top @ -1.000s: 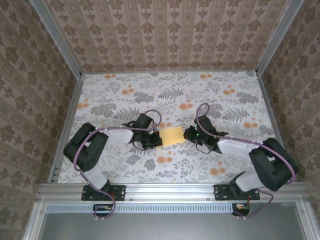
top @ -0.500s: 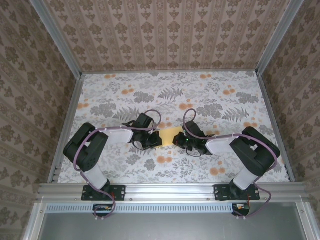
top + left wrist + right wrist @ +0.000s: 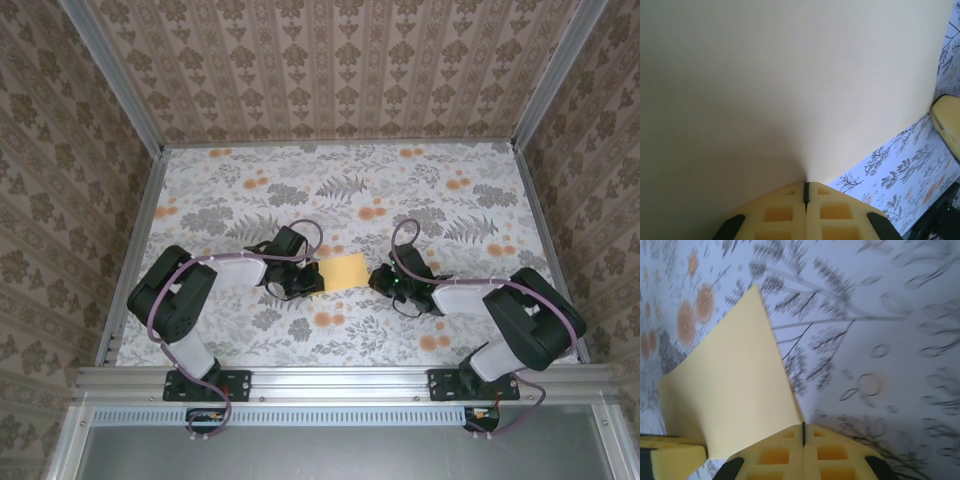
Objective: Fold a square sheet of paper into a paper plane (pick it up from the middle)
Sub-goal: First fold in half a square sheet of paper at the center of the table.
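The left gripper [image 3: 312,283] is clamping its pale foam fingers together on the left edge of the square sheet of paper [image 3: 343,272]. The sheet is stretching between the two grippers, over the middle of the floral tablecloth [image 3: 420,185]. The right gripper [image 3: 377,279] is also holding its jaws together, and it seems to be sliding along the sheet to press the fold. In the right wrist view the pale-yellow sheet is tilting up off the cloth and casting a shadow beside its edge.
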Robot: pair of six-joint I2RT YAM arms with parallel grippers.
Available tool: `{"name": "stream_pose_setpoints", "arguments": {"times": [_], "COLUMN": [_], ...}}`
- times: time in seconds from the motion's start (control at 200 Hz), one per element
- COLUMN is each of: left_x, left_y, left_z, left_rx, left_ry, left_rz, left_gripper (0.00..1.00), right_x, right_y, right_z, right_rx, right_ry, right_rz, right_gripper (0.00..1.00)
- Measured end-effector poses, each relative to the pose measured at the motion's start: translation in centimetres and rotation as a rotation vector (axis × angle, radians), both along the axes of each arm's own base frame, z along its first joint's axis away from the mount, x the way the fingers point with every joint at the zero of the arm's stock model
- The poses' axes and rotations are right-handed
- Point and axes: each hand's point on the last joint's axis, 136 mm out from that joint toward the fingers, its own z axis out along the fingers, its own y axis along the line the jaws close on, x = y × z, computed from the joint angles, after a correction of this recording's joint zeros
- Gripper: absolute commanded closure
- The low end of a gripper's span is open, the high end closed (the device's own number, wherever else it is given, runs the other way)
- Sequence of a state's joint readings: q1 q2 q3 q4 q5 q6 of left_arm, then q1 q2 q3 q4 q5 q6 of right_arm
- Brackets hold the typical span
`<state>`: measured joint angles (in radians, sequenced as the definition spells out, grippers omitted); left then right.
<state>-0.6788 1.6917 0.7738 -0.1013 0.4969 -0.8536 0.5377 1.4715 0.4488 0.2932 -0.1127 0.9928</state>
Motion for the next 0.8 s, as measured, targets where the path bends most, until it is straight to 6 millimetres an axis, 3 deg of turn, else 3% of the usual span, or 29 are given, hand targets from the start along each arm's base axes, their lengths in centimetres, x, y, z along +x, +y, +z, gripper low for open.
{"name": "stream_pose_setpoints", "arguments": {"times": [0.14,0.25,0.34,0.47,0.62,0.8], "left_x": [0.0,0.1,0.1,0.1,0.2,0.1], "left_y": [0.0,-0.1,-0.1,-0.1,-0.1,-0.4], "left_z": [0.0,0.1,0.1,0.1,0.2,0.4], "left_rx": [-0.002,-0.003,-0.002,0.004,0.016,0.032], "left_ry": [-0.002,-0.004,-0.010,-0.023,-0.051,-0.087], "left_rz": [0.000,0.000,0.000,-0.003,-0.008,-0.016], "left_gripper": [1.00,1.00,1.00,1.00,1.00,0.98], "right_x": [0.2,0.9,1.2,1.2,0.6,0.4], "right_y": [0.3,2.5,4.4,6.3,6.8,7.0], "right_z": [2.3,5.2,6.2,4.2,0.8,-0.1], "right_rx": [0.004,0.050,0.084,0.105,0.105,0.119], "right_ry": [-0.048,-0.109,-0.125,-0.073,0.023,0.056], "right_rz": [0.017,0.061,0.104,0.143,0.147,0.132], "right_gripper": [0.96,0.96,0.97,0.97,0.97,0.97]}}
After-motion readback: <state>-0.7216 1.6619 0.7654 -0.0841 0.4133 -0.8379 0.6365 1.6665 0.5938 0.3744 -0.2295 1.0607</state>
